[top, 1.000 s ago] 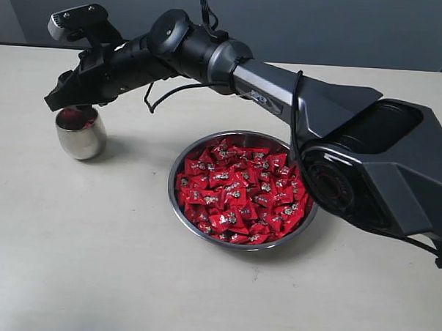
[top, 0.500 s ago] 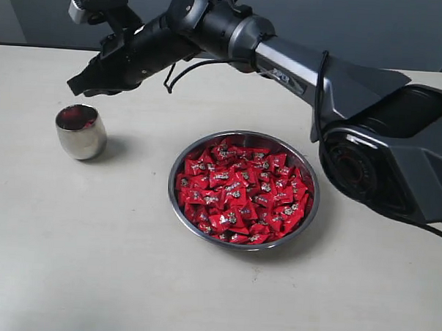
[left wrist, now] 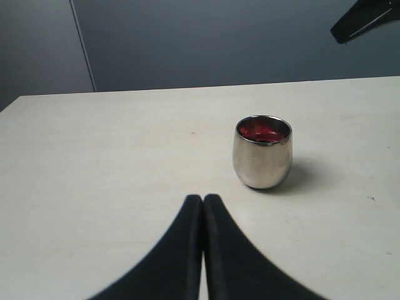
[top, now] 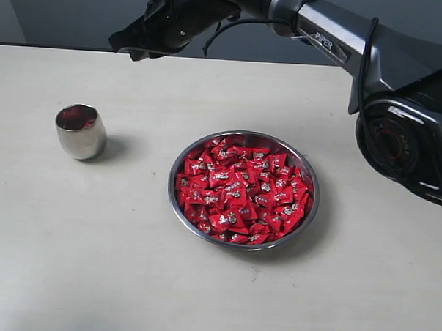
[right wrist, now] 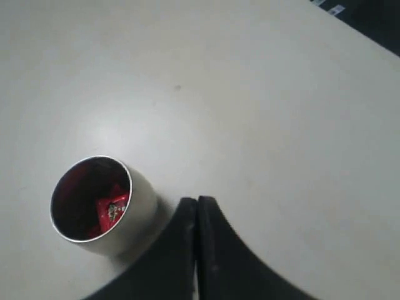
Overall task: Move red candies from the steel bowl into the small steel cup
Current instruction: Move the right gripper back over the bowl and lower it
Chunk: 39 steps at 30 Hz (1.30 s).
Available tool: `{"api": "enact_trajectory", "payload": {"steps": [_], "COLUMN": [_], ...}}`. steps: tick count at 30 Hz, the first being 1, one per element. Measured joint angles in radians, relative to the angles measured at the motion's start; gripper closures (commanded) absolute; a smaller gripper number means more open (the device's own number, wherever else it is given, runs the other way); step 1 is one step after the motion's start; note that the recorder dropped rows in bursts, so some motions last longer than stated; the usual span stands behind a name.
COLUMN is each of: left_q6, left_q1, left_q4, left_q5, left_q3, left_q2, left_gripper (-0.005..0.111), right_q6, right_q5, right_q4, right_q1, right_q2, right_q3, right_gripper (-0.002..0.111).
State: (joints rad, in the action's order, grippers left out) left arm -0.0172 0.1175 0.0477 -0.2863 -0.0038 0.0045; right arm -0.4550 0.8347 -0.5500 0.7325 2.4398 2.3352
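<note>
Right pincer (right wrist: 197,201) closed, empty; left pincer (left wrist: 203,197) closed. Arm (top: 336,47) reads "PIPER". Red candies (right wrist: 111,210) in small steel cup (right wrist: 142,207).

A: Where do you see the cup and bowl?
B: On your tabletop (top: 92,270): small steel cup (top: 81,131) left, steel bowl (top: 178,210) right, well apart. Red candies (top: 240,192) lie in the bowl, some in the cup. Right pincer (top: 122,45) hangs above, behind both.
</note>
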Motion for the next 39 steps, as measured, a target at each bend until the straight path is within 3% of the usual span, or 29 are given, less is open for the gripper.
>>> {"api": "enact_trajectory", "payload": {"steps": [10, 15, 20, 27, 30, 39], "left_q6": [0.000, 0.000, 0.000, 0.000, 0.000, 0.000], "left_q1": [0.000, 0.000, 0.000, 0.000, 0.000, 0.000], "left_q4": [0.000, 0.000, 0.000, 0.000, 0.000, 0.000], "left_q5": [0.000, 0.000, 0.000, 0.000, 0.000, 0.000], "left_q3": [0.000, 0.000, 0.000, 0.000, 0.000, 0.000], "left_q2": [0.000, 0.000, 0.000, 0.000, 0.000, 0.000], "left_gripper": [0.106, 0.106, 0.106, 0.106, 0.106, 0.106], "right_q6": [0.106, 0.255, 0.238, 0.162, 0.085, -0.010], "right_q5": [-0.090, -0.147, -0.178, -0.411, -0.532, -0.721], "right_q4": [0.078, 0.266, 0.251, 0.230, 0.205, 0.168], "right_q1": [0.022, 0.092, 0.125, 0.109, 0.064, -0.076], "right_q2": [-0.049, -0.055, -0.065, -0.266, -0.403, -0.656], "right_q3": [0.000, 0.000, -0.033, -0.417, -0.671, -1.154], "right_gripper": [0.109, 0.109, 0.109, 0.109, 0.109, 0.109]}}
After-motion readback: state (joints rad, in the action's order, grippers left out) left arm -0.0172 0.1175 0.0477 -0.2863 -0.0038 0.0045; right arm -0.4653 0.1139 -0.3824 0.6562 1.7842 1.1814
